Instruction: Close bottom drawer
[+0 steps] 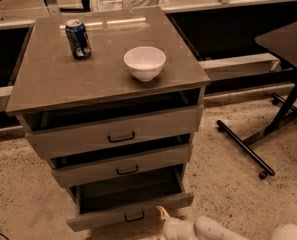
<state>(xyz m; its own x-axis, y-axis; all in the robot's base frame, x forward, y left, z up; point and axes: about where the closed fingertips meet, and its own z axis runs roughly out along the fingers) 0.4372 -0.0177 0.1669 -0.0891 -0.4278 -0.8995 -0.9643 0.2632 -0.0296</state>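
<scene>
Looked down on a grey cabinet with three drawers. Found the bottom drawer [103,219] at the near foot of it, pulled far out toward the near side, with its plain grey box open to view and nothing seen inside. Noticed its small black handle [134,216] in the middle of the wide front. Spotted the claw [163,218] low at the near edge, just right of that handle and close by the drawer front, at the end of a white arm [213,229] coming in from the near right. Found the claw released, but could not tell if touching the front or only just beside it. Saw the middle drawer [123,165] and the top drawer [118,131] each a little way out too, but less than the bottom one. Up on the counter [53,79], saw a blue can [78,39] at the far left and a white bowl [144,62] to its right, both well apart from the claw. Judged the job as partly done: claw in place for a push, drawer not yet shut. Left to do: push the front straight back toward the far side until flat with the cabinet.
</scene>
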